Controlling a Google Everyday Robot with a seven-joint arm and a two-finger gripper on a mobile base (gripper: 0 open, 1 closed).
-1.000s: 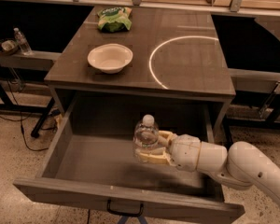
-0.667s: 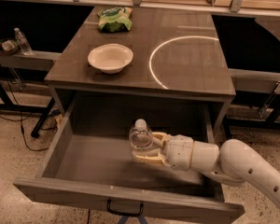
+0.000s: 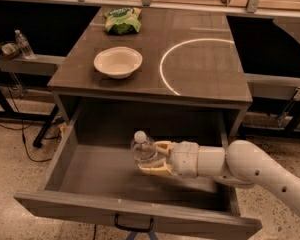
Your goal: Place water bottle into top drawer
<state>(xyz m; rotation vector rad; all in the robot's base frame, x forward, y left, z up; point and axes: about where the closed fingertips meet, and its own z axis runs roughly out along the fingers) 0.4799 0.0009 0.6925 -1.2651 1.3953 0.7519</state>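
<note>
The top drawer point(image 3: 65, 156) of the grey table stands pulled wide open, with its small black handle point(image 3: 133, 226) on the front panel. My gripper point(image 3: 151, 158) reaches in from the right, inside the drawer, and is opening at the water bottle point(image 3: 143, 149). The bottle is clear with a white cap and stands upright, low over the drawer floor near its middle. I cannot tell whether its base touches the floor. Its lower part is hidden by my fingers.
On the table top point(image 3: 205, 79) sit a white bowl point(image 3: 118, 61) and a green snack bag point(image 3: 122, 20); a white ring is marked on the right. A small clear bottle point(image 3: 24, 44) stands on a shelf at far left. Cables lie on the floor at left.
My gripper has carried the bottle a little to the left within the drawer. The drawer and the things on the table have not moved.
</note>
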